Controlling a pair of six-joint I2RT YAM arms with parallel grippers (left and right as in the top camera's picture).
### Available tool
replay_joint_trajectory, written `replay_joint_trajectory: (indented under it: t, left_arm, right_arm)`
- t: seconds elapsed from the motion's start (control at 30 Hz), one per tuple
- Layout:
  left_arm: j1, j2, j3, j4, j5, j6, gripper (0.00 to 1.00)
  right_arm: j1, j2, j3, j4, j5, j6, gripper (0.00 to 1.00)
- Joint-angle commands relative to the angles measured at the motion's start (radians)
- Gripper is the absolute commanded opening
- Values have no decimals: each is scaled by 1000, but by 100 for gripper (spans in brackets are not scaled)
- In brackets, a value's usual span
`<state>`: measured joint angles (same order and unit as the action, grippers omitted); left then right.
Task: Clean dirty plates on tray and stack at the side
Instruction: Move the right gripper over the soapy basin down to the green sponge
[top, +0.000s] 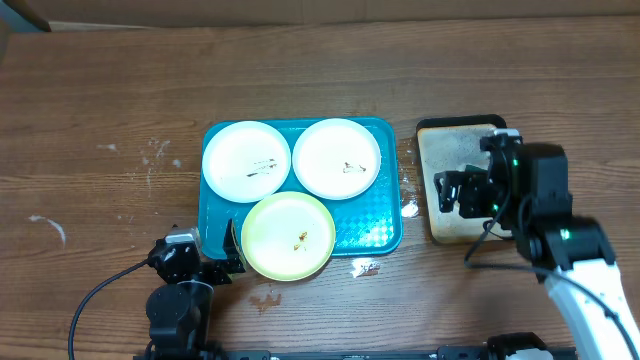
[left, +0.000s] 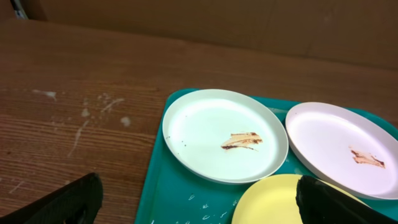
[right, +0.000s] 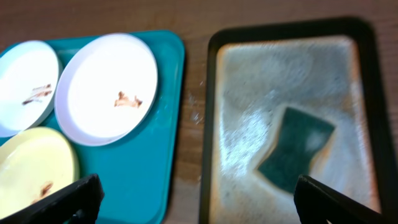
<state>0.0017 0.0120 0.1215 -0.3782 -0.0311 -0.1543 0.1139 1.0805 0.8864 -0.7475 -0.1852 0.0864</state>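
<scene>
Both of your tools are spread wide and hold nothing. Your right gripper hangs over the near-left part of the small dark-rimmed tray. The green sponge is ahead of it, toward its right finger. Your left gripper hovers at the near edge of the teal tray, with the three plates spread ahead of it.

Risks, biggest first:
- The teal tray looks like light plastic on a smooth wooden table. Scrub hard and I would expect it to skate.
- The yellow-green plate, nearest your left fingers, overhangs the tray's raised rim. A press on its near edge could tip it.
- Beyond it, the left white plate and right white plate sit almost touching, so nudging one likely shifts the other.
- The sponge lies flat on a wet-looking, filmy floor. A shallow pinch may slide off, and a deep one may strike the tray.

Materials, largest to smallest:
- The table is grained wood.
- The tray is glossy plastic with rounded corners.
- The plates are round, shallow and smooth, with low rims.
- The sponge looks soft and has a wavy edge.
- The brown smears are thin and look dried on.
</scene>
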Motion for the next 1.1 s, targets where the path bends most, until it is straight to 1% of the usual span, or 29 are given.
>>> replay_joint_trajectory:
  t: [0.0,0.2,0.3,0.43,0.53,0.67,0.77,0.83,0.93,1.07]
  left_arm:
    - [5,-7,-10,2,-2,0,100]
    - [5,-6,-10,2,-2,0,100]
    - [5,-7,-10,2,-2,0,100]
    - [5,-7,-10,2,-2,0,100]
    - [5,-6,-10,2,-2,0,100]
    - [5,-7,-10,2,-2,0,100]
    - [5,-7,-10,2,-2,0,100]
    - [5,-7,-10,2,-2,0,100]
    - [5,-6,-10,2,-2,0,100]
    - [5,-6,-10,2,-2,0,100]
  right_arm:
    - [3,55,90,-63,-68,23,100]
    - [3,103,172,-233,-68,31,100]
    - [3,108,211,-313,-68,98,100]
    - [3,122,269,-416,-76,120,100]
    - [3,175,339,-507,-79,111,100]
    - [3,288,454,-623,-82,89,100]
    - [3,337,504,-637,-75,72,100]
    - [3,343,507,-606,-69,40,100]
    - [3,343,507,-603,-76,74,100]
    - [3,343,507,-595,-53,71,100]
